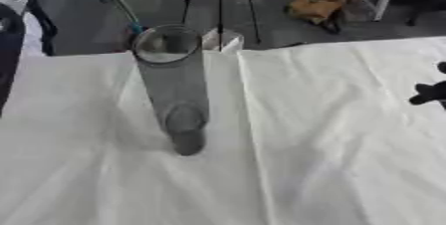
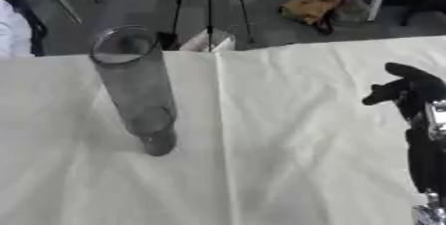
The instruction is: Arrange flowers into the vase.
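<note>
Vase [image 1: 172,84] of clear glass stands upright on the white-clothed tabletop [image 1: 331,134]; right hand [image 2: 409,89] (fingers seemingly relaxed, holding nothing) hovers well apart.

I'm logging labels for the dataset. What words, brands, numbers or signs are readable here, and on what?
None can be read.
Vase: clear glass, no label.
Tablecloth: plain white, no print.
Right hand: black, no marking visible.
Orange thing on the floor: too blurred to tell.
</note>
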Controlling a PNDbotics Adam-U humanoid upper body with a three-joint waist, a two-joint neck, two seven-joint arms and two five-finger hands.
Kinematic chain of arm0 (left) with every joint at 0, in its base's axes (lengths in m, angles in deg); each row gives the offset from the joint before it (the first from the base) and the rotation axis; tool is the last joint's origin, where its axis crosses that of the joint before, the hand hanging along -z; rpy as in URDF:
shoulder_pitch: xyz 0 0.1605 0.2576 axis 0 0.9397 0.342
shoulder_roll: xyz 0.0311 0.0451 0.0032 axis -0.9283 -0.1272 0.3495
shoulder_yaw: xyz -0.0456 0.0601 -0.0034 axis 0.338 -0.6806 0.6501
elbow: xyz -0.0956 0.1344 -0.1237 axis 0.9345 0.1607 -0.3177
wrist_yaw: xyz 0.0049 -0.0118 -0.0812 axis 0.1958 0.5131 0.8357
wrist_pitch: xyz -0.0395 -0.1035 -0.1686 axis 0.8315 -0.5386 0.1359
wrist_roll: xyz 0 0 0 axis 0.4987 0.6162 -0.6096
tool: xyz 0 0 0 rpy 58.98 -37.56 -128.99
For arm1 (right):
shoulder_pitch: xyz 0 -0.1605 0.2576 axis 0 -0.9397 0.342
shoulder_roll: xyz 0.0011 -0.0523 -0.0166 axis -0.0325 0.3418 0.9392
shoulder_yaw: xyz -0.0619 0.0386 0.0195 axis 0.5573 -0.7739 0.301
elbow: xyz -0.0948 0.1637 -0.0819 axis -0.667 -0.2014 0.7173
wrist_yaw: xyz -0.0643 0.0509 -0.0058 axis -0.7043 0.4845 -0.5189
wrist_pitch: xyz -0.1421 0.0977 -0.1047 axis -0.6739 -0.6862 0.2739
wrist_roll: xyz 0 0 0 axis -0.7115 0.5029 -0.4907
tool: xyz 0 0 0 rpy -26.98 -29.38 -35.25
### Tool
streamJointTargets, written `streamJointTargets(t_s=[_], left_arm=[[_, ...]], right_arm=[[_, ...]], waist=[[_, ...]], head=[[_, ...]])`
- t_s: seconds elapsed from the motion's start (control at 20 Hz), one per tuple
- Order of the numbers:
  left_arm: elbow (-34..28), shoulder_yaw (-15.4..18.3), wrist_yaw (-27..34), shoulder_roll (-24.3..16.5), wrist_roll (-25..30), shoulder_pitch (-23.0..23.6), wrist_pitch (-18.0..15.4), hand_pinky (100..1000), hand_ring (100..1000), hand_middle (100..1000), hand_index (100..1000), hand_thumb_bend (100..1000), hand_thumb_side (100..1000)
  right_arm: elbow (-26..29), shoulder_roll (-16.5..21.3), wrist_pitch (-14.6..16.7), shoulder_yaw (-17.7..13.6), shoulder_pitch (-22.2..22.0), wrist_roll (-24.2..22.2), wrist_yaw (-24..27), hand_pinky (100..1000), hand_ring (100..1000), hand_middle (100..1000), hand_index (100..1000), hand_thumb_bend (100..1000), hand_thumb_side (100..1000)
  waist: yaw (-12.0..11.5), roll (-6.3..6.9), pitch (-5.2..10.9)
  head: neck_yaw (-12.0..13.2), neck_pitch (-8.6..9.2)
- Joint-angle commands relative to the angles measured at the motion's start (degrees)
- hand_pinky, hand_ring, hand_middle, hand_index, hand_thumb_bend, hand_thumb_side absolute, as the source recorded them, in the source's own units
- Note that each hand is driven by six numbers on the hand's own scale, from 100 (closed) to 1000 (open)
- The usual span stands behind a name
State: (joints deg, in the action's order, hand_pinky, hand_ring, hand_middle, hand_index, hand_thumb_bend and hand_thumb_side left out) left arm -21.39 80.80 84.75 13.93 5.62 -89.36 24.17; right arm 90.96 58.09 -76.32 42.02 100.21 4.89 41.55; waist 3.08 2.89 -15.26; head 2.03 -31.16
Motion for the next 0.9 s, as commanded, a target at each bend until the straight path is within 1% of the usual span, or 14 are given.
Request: streamJointTargets(t_s=[0.05,0.35,0.65,0.9], left_arm=[[-1.8,-0.4,0.6,-1.3,-0.8,-0.7,1.5,100,100,100,100,209,570],[-3.0,-1.2,0.4,-0.8,-0.9,-0.2,2.0,100,100,100,100,209,569],[-4.3,-1.6,-0.6,-0.3,-0.3,0.1,0.1,100,100,100,100,213,568],[-4.8,-2.0,-0.7,0.2,0.1,0.2,-0.4,100,100,100,100,214,568]], right_arm=[[1.1,0.9,0.0,-0.3,0.3,0.3,0.1,787,540,497,788,100,966],[1.1,0.7,0.2,-0.2,0.2,0.3,0.0,787,540,497,788,100,967],[1.1,0.6,0.3,-0.3,0.3,0.5,0.0,787,540,496,787,100,965],[1.1,0.5,0.2,-0.3,0.3,0.6,-0.2,787,539,495,787,100,963]], waist=[[-0.1,0.65,1.86],[0.0,0.61,1.74],[0.3,0.63,1.51],[0.3,0.77,1.26]], head=[[-0.1,-0.14],[-0.1,-0.12],[0.1,0.39],[0.1,0.54]])
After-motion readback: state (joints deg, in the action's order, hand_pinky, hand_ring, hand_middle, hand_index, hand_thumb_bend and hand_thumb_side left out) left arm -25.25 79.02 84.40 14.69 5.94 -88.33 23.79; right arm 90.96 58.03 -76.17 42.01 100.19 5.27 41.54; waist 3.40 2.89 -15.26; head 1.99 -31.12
